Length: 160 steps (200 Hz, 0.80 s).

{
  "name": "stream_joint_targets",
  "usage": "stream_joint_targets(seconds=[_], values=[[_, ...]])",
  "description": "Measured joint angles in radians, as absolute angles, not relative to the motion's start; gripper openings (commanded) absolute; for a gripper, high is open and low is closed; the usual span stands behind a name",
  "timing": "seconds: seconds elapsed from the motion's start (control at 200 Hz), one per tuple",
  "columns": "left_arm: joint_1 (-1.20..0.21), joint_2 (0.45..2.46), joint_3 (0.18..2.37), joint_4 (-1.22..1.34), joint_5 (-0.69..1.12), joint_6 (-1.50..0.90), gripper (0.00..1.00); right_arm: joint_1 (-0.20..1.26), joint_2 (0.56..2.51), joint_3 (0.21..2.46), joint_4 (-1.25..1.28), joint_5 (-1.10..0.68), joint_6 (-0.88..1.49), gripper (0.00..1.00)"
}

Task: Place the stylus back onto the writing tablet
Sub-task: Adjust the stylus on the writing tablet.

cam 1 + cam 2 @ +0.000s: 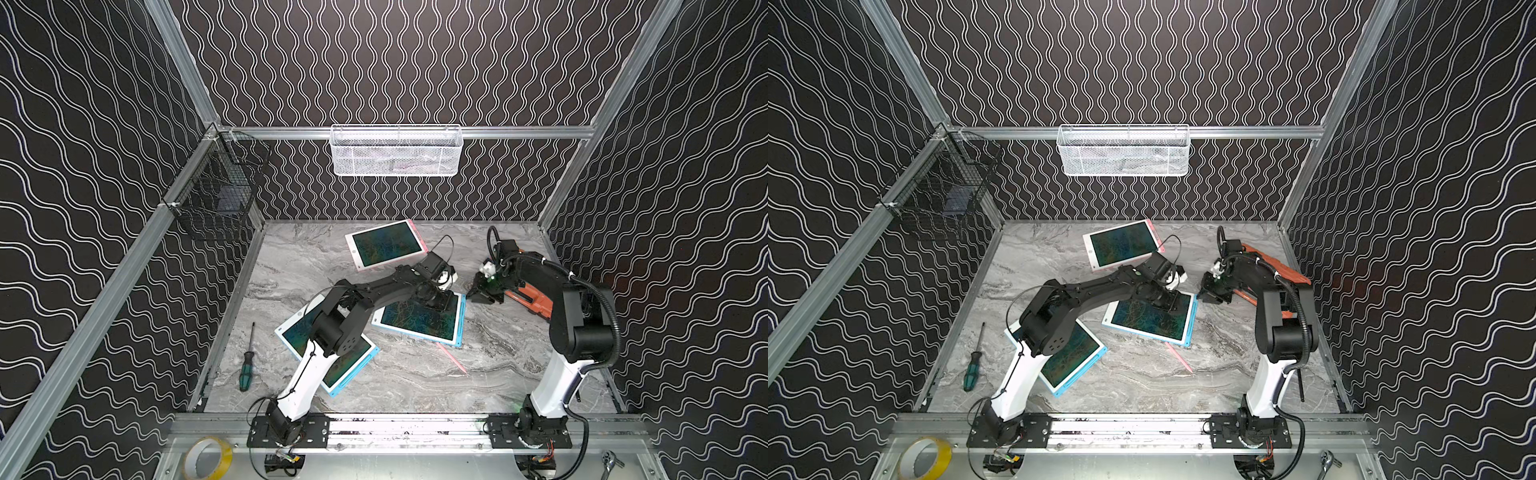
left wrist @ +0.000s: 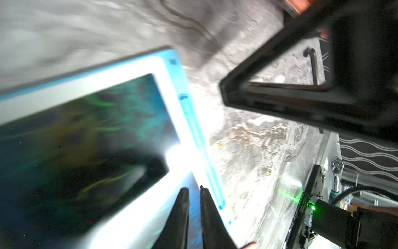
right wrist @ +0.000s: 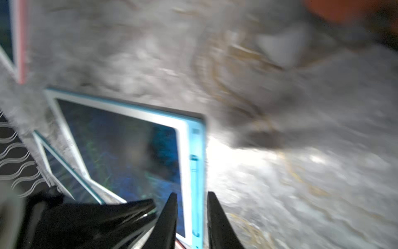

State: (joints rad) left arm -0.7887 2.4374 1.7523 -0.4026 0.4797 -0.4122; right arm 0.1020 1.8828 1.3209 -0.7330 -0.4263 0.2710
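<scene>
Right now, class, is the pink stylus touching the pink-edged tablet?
Apart. Both top views show the pink stylus lying on the marble nearer the front and the pink-edged tablet at the back, with a blue tablet between them.

The black-and-white left arm (image 1: 336,328) and right arm (image 1: 582,328) match: white lower links on screwed black base plates (image 1: 316,430), with black joint housings above. A thin black cable (image 1: 302,370) runs along the left arm and a ribbed black conduit (image 1: 611,316) along the right. The left end effector (image 2: 194,189) and right end effector (image 3: 191,194) have slim, tapered black fingers (image 2: 183,215).
</scene>
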Motion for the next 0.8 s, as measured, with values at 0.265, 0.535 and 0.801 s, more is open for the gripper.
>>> stream_joint_targets(seconds=[0.265, 0.535, 0.801], values=[[-0.765, 2.403, 1.649, -0.348, 0.486, -0.437, 0.16, 0.174, 1.940, 1.356, -0.762, -0.435, 0.252, 0.04], [-0.733, 2.366, 1.588, -0.299, 0.486, -0.458, 0.16, 0.179, 1.917, 1.295, -0.774, -0.428, 0.242, 0.00], [-0.711, 2.347, 1.542, -0.282, 0.490, -0.467, 0.16, 0.188, 1.918, 1.279, -0.781, -0.378, 0.223, 0.00]])
